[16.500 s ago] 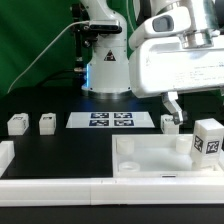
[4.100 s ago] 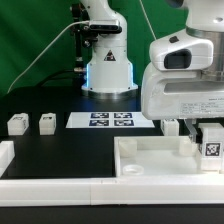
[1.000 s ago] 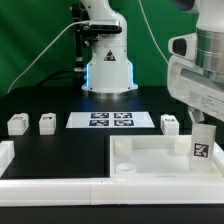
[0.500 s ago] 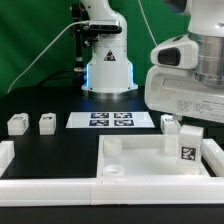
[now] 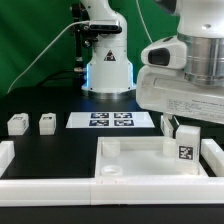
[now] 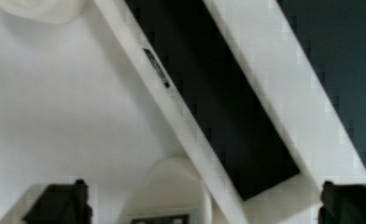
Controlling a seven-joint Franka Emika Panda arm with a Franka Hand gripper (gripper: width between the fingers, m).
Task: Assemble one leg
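the leg (image 5: 186, 147) stands in the tabletop's (image 5: 130, 160) right corner, directly under the gripper (image 5: 186, 124). whether the claw grips it, i cannot tell. black table (image 5: 60, 140), green backdrop (image 5: 30, 30).

A green backdrop (image 5: 30, 35) fills the space behind the scene in the exterior view, unevenly lit and with soft visible folds. A thin pale cable (image 5: 45, 50) curves down across it toward the desk. The desk (image 5: 50, 145) has a matte black top that takes little reflection. On it, toward the back, lies the flat white marker board (image 5: 111, 121) with its four black-and-white tags. Lighting is soft and diffuse, casting no hard shadows.
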